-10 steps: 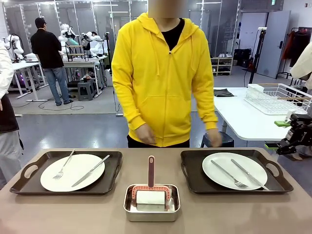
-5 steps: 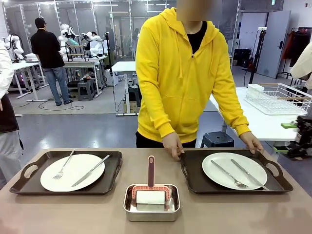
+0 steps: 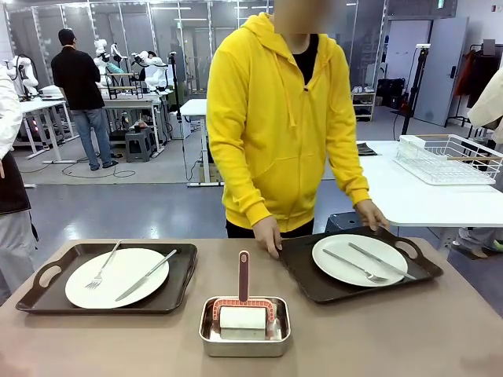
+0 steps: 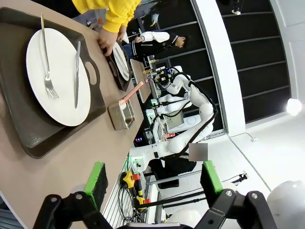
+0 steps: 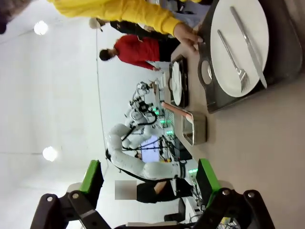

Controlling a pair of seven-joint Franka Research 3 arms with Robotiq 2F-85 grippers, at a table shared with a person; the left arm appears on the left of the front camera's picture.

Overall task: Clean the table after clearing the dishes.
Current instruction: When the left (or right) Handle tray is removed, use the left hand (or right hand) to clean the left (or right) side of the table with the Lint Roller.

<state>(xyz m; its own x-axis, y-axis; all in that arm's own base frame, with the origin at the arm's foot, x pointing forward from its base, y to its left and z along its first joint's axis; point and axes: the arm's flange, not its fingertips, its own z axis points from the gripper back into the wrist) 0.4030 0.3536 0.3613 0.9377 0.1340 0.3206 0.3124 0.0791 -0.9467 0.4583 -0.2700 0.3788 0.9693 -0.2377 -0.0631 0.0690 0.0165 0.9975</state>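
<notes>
Front view: the person grips the right tray (image 3: 300,273) with one hand (image 3: 268,234) at its inner edge and the other hand (image 3: 371,214) at its far edge; the tray lies skewed to the edge of the table (image 3: 440,338), and whether it is clear of the top cannot be told; its right plate (image 3: 359,259) carries a fork (image 3: 354,265) and a knife (image 3: 383,261). The left tray (image 3: 47,294) lies flat and untouched, with the left plate (image 3: 118,276) and its own cutlery on it; between the trays, near the robot's edge, stands the pan (image 3: 206,334), holding a roller (image 3: 242,318) whose reddish handle points toward the person.

Left wrist view: the left gripper (image 4: 153,177) has its jaws spread wide with nothing between the pads, well apart from the dishes. Right wrist view: the right gripper (image 5: 148,177) is likewise spread and empty.

Step in hand, as judged: clearing the dishes, with the person taking the right tray; cleaning is not yet begun. The next move calls for removal of the left tray as well; after that, a gripper must close on the roller handle, lift the roller out of the pan and pass it over the bare top; both arms should wait until the hands are clear.

Markings: no brand, label or lettering can be read on the trays, pan, roller or grippers.
</notes>
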